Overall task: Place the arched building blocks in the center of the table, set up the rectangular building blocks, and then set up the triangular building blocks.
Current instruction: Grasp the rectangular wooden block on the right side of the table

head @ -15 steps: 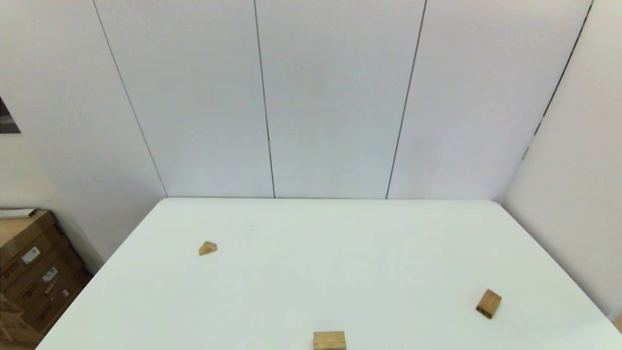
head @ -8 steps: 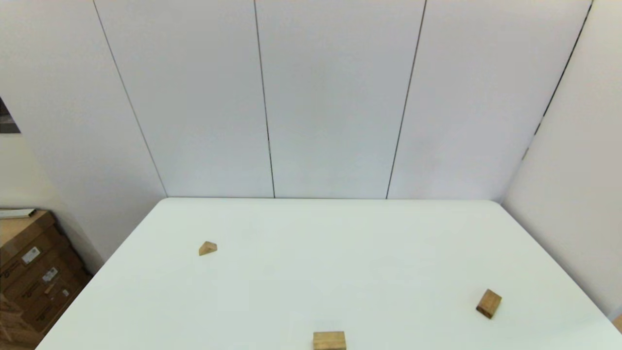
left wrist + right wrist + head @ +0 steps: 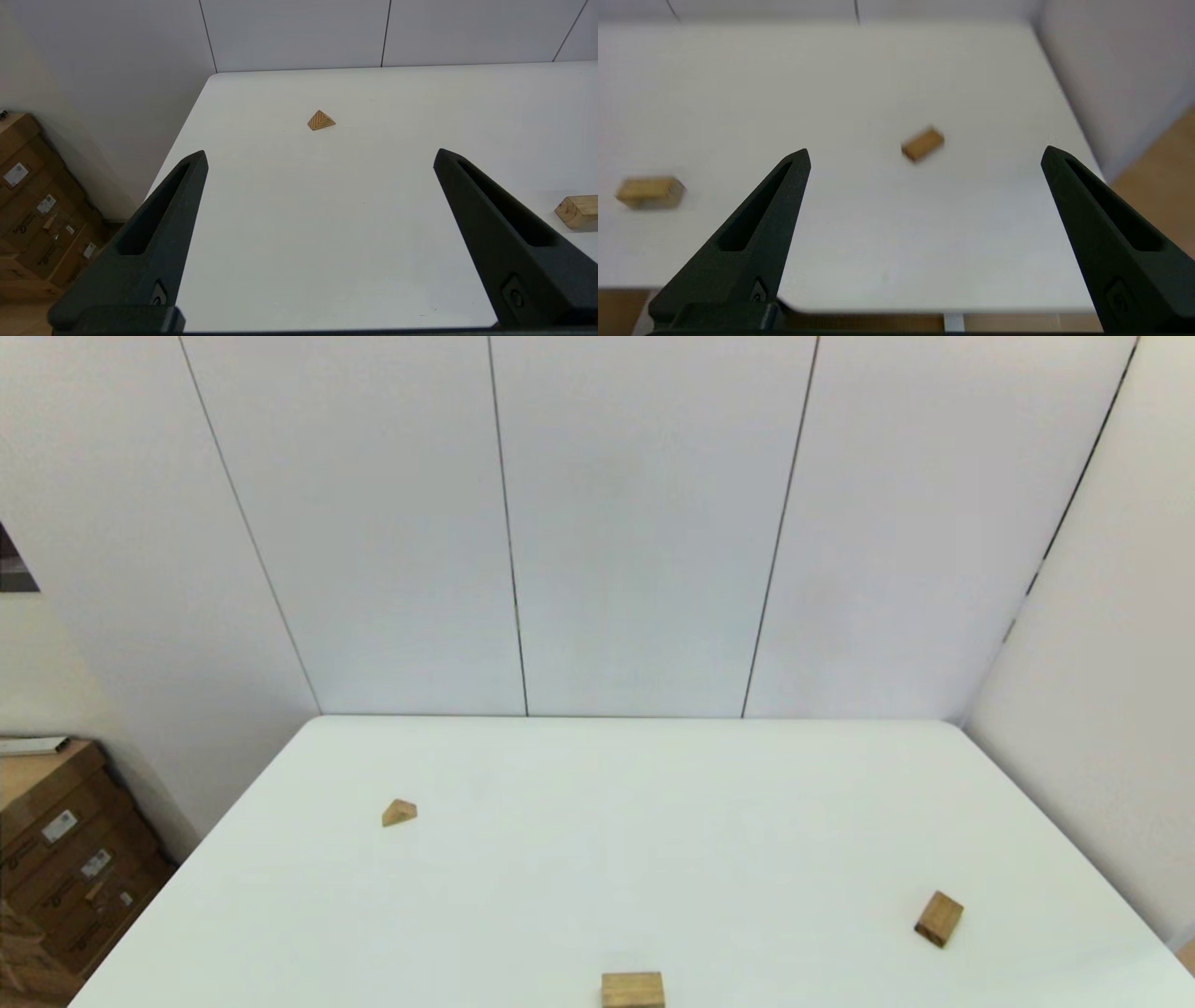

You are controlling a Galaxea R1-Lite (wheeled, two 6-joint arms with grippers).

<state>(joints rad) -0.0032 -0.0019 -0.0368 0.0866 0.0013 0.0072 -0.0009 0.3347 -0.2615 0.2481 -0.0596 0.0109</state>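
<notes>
Wooden arch block (image 3: 633,989), bottom centre of frame, long axis sideways; we judge right gripper (image 3: 924,154) nearer, both grippers wide apart, left gripper (image 3: 320,156) included.

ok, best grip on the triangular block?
The triangular block lies ridge-up on the table, so the sloped sides would likely slip. Pinch its two flat triangular ends, coming from above with the open left gripper, which faces it. The right gripper, also open, is by the table's right side.
</notes>
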